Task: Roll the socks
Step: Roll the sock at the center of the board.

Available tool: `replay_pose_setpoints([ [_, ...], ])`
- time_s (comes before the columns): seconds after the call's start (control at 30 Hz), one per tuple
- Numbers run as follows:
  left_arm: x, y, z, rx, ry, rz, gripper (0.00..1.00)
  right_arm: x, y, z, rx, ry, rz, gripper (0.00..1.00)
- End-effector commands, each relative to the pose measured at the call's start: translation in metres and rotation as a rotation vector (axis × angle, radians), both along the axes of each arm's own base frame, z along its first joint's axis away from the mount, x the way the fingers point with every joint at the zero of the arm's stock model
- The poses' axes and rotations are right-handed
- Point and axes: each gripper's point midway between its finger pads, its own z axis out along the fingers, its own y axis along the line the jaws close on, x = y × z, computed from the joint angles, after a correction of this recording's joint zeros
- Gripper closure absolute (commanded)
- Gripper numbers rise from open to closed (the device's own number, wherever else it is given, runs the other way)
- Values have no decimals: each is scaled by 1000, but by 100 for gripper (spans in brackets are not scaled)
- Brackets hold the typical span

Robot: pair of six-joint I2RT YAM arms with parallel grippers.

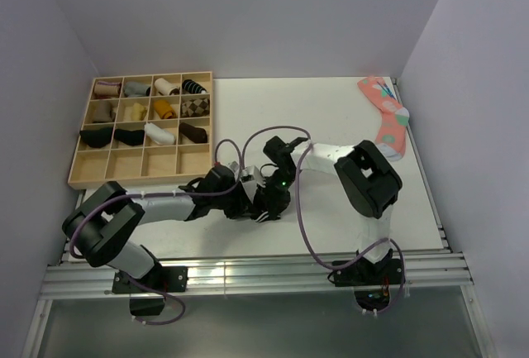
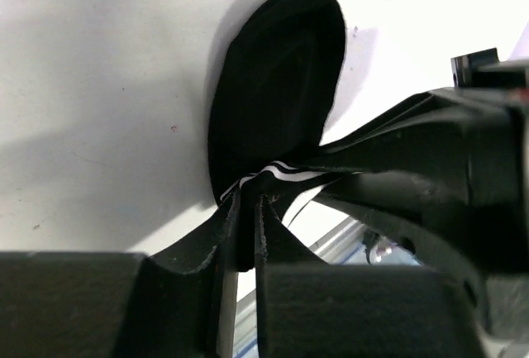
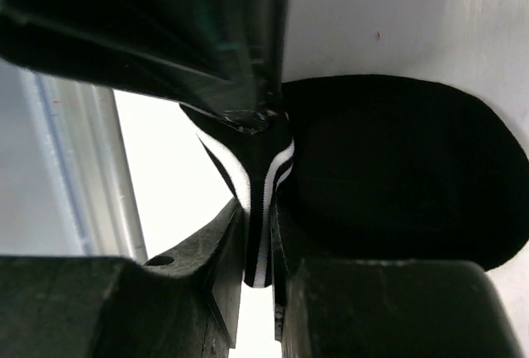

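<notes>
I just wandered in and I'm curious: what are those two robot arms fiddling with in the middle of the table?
Both arms meet over a black sock. The left hand and the right hand each pinch its white-striped cuff, while the rest lies on the table. It isn't rolled yet. Rolled socks sit in a wooden tray at the far left, and a pink sock lies at the far right.

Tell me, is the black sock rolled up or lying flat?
Flat: the sock lies spread on the table, only its striped cuff pinched up.
</notes>
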Motion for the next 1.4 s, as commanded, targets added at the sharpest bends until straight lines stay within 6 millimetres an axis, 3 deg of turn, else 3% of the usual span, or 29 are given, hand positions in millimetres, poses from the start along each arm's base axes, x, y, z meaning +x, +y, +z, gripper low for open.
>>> replay_pose_setpoints([
  [0.0,3,-8,7,-1,-88,27,84,-5,-5,9,-23,157,-48,84],
  [0.17,13,-8,22,3,-239,41,69,-10,-8,12,-36,276,-59,84],
  [0.4,24,1,42,-15,-450,101,60,-14,-11,7,-55,359,-64,84],
  [0.6,25,9,42,11,-611,125,58,-11,-11,8,-80,407,-62,83],
  [1.0,-1,-12,62,-129,-846,-4,56,-12,-19,3,-114,509,-62,82],
  [1.37,-16,-34,44,-117,-893,-191,55,-9,-20,1,-127,540,-67,82],
])
